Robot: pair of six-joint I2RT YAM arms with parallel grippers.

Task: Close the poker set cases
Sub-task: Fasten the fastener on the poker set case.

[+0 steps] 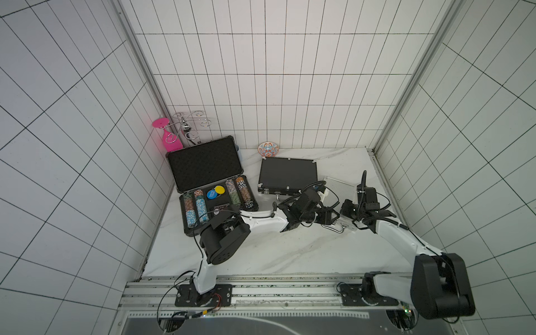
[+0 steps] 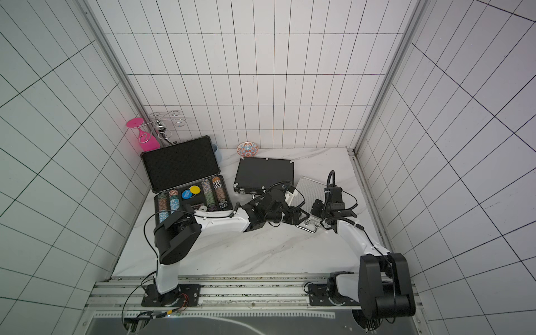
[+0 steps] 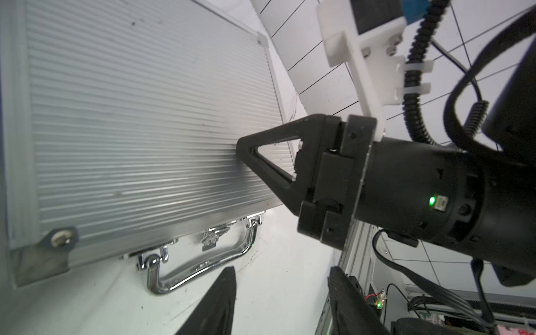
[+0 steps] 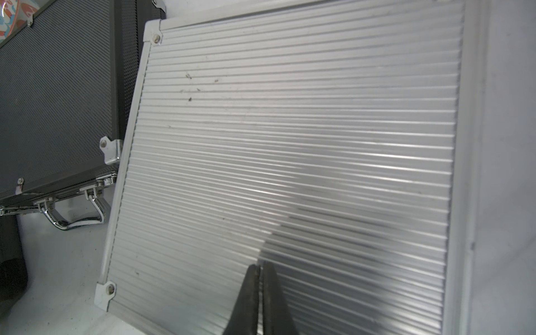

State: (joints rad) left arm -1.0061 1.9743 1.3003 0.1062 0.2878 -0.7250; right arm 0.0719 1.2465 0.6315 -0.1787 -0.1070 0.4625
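The medium black case (image 1: pixel 287 174) at the back edge of the table (image 1: pixel 290 255) lies shut. The small silver case (image 4: pixel 290 145) near the right edge has its lid down under the clenched right gripper (image 4: pixel 260 265). The left gripper (image 3: pixel 281 272) hangs parted and empty, and the large black case (image 1: pixel 204 164) at the left edge stands open.

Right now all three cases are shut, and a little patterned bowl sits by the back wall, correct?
Only two are shut: the smaller black case and the silver case. The big black case is open, chips showing, in both top views. The bowl is by the back wall.
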